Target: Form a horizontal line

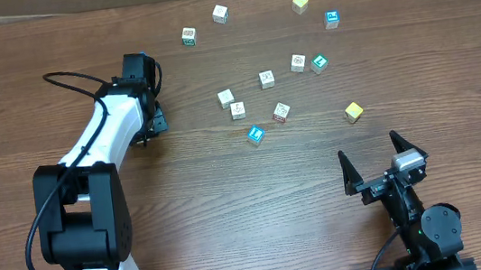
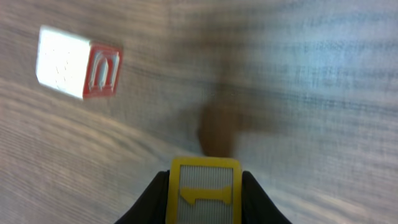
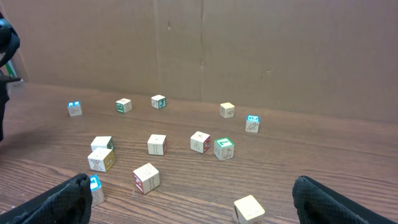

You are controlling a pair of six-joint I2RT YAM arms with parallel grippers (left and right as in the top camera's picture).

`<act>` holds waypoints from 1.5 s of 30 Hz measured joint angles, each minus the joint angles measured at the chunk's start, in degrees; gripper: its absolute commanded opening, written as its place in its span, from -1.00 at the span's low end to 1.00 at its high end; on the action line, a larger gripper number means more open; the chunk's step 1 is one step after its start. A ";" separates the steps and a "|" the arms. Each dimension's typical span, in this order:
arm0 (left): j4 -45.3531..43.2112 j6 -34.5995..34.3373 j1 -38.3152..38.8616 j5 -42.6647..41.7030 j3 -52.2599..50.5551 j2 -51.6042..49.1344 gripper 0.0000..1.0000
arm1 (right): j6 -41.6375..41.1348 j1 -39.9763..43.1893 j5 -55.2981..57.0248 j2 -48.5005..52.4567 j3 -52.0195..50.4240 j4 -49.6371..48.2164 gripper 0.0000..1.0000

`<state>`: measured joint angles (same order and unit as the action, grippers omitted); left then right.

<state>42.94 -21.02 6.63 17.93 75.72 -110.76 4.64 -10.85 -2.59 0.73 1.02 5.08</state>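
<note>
Cubes (image 1: 267, 79) lie scattered over the bench (image 1: 231, 209), no row begun; left tool (image 2: 205, 208) clamped on a yellow cube (image 2: 205, 183), right tool (image 1: 367, 146) apart.

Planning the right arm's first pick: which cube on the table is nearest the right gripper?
The yellow cube sitting alone at the lower right of the scatter, just ahead of the open right gripper; nothing else lies as close.

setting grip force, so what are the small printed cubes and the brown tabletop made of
Small printed cubes: probably light wood, matte, with pale faces and coloured printed borders; plastic is possible. Brown tabletop: wood or wood-look laminate, low sheen, with long grain streaks.
</note>
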 measured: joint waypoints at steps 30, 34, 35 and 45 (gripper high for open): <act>-2.95 3.87 0.00 4.46 -2.36 0.00 -0.17 | 0.00 -0.02 0.04 0.00 0.00 -0.02 1.00; -1.29 3.87 0.00 4.61 1.51 0.00 -0.30 | 0.02 0.00 0.02 0.00 0.00 -0.02 1.00; -0.90 3.85 0.00 4.50 2.38 0.00 -0.45 | 0.02 -0.02 0.02 0.00 0.00 -0.02 1.00; 9.29 3.76 0.00 -3.76 3.82 0.00 -0.91 | 0.02 0.00 0.04 0.00 0.00 -0.02 1.00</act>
<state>52.23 -17.26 6.63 14.17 79.55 -110.76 4.67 -10.85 -2.55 0.73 1.02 5.06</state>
